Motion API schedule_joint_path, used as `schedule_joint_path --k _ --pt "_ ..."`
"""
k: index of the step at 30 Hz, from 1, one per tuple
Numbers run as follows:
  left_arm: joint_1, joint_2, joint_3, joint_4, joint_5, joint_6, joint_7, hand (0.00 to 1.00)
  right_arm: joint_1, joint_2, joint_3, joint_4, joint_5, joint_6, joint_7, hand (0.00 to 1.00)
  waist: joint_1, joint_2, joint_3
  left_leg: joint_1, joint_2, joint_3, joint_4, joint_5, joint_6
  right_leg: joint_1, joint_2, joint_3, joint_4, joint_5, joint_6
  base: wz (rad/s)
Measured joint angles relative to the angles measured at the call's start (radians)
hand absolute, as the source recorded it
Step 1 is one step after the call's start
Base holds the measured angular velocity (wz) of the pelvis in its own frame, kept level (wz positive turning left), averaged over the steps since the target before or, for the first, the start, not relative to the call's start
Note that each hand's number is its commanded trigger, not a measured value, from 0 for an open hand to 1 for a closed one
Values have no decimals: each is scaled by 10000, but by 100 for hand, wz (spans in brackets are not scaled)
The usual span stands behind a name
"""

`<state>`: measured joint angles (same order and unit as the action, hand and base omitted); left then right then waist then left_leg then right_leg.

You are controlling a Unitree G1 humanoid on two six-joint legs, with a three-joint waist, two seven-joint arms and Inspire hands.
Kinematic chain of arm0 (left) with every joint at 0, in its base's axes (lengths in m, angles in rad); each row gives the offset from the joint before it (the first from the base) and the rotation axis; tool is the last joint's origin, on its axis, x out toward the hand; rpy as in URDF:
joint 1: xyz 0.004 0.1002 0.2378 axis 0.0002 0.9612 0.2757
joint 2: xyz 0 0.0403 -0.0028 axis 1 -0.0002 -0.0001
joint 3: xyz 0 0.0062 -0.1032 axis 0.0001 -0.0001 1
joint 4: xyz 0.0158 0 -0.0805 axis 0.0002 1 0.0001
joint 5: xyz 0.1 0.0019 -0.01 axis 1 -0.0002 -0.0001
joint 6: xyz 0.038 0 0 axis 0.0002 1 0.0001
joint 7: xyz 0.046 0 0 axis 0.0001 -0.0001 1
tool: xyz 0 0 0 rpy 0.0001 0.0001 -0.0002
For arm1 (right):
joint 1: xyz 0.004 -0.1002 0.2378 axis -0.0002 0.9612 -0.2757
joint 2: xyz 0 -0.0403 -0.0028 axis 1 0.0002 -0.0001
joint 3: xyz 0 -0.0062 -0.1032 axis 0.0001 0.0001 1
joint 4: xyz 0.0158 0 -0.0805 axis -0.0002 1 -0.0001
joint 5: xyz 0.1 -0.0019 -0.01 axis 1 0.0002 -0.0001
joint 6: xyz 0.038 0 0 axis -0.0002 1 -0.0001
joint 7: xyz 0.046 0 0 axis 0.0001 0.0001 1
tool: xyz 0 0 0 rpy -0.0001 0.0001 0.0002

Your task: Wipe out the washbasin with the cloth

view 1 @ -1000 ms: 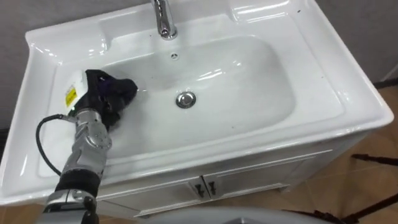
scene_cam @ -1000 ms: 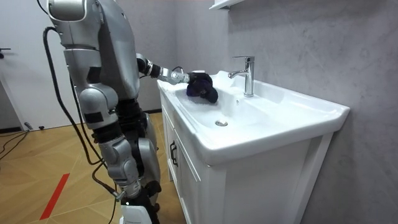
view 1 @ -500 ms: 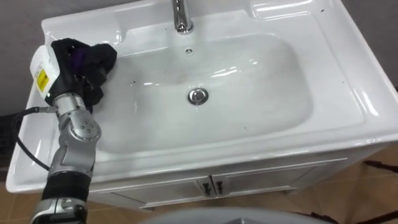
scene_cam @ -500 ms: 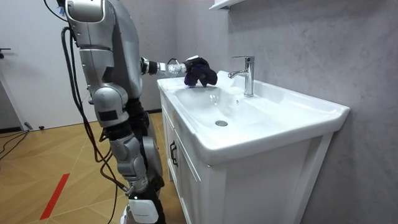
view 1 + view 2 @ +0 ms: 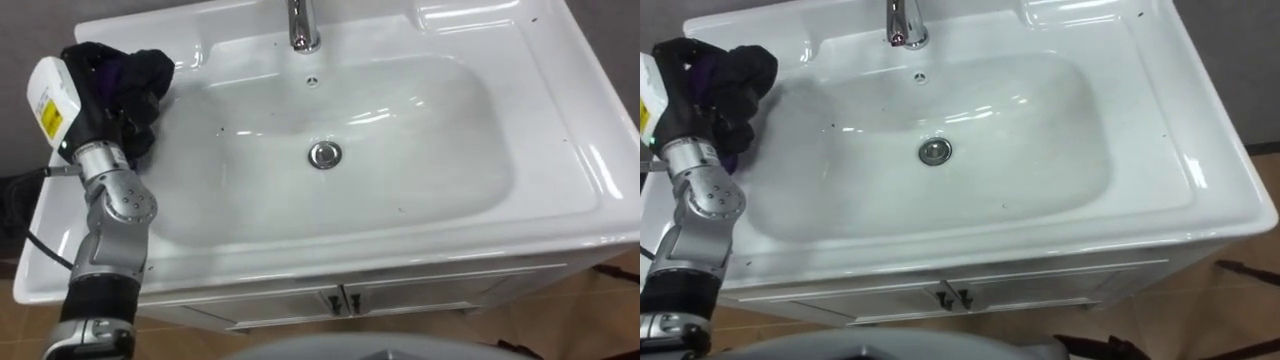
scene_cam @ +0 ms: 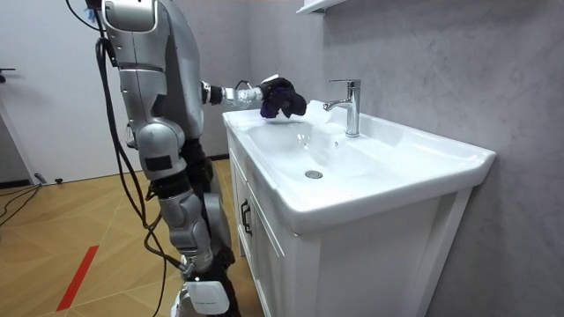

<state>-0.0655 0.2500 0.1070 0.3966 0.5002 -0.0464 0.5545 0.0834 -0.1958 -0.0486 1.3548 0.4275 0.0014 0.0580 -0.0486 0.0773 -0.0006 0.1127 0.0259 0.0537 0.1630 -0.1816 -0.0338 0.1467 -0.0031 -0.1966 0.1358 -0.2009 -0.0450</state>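
Left eye view: left robot hand (image 5: 97,128) grips cloth (image 5: 128,68) at basin's back left corner.

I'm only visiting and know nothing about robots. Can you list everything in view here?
basin: one, white, on top of the cabinet
faucet: one, chrome, at the basin's back edge
drain: one, chrome, middle of the bowl
cloth: one, dark purple-black, at the basin's back left corner
cabinet: one, white, under the basin
door handles: two, dark, middle of the cabinet front
floor: wooden, brown
left hand: one, dark, at the back left corner, bunched up with the cloth
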Motion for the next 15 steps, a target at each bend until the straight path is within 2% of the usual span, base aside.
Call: schedule_joint_path --k 4,9,15 --pt "486 3 51 119 27 4 -146 100 -34 -56 0 1 1 -32 104 0 37 93 48 -11 -12 -4 6 0 0 14 -66 -13 0 -13 21 6" --pt "992 143 93 195 18 16 -176 100 -38 -102 69 3 0 -46 114 0 43 154 29 -61 -22 -10 13 1 1 -20 -73 -39 16 -19 32 3" --pt "1016 147 150 924 15 11 -122 100 -38 -110 58 55 16 5 123 0 47 168 6 -55 -30 -3 12 1 1 -19 -68 -85 32 -20 34 0"
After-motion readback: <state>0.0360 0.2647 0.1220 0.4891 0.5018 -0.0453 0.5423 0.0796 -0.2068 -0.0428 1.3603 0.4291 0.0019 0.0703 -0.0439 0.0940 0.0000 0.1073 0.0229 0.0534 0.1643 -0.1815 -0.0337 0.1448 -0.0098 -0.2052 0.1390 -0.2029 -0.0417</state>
